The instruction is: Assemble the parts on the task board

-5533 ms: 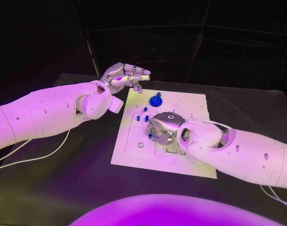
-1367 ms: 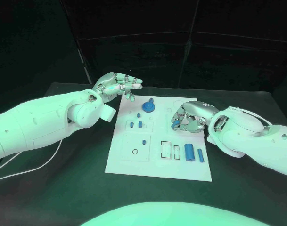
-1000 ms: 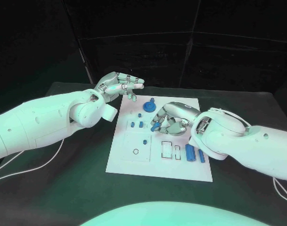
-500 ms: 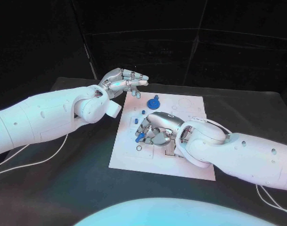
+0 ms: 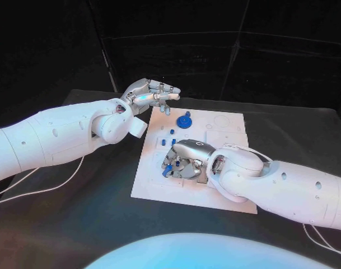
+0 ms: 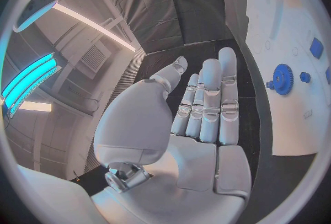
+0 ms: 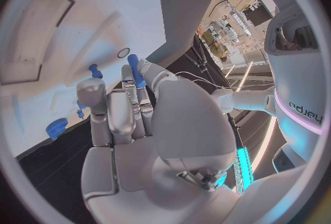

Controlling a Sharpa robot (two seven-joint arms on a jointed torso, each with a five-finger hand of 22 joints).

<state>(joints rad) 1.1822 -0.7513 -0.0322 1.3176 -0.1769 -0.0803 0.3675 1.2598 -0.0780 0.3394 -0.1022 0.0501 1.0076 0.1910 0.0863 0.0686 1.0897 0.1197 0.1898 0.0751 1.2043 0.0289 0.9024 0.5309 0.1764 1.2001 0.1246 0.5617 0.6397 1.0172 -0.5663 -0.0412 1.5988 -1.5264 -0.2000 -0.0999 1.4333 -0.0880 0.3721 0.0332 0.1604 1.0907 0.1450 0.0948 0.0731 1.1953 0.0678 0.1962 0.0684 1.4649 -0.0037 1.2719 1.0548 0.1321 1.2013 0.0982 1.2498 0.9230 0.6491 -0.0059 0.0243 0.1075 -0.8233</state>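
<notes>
Right hand [image 5: 185, 161] pinches a small blue peg [image 5: 167, 171] over the task board [image 5: 230, 126] — light, rigid, likely slippery; best held mid-shaft. Left hand [image 5: 149, 93] beyond the board's far corner, fingers apart, holding nothing.

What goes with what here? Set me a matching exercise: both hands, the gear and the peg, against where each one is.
Things:
1. left hand
2. right hand
3. blue gear
4. blue peg

Places:
A. pinched in the right hand's fingers
B. lying on the far part of the board
C. holding nothing, by the board's far left corner
D. over the board's middle

Pairs: 1-C, 2-D, 3-B, 4-A
</notes>
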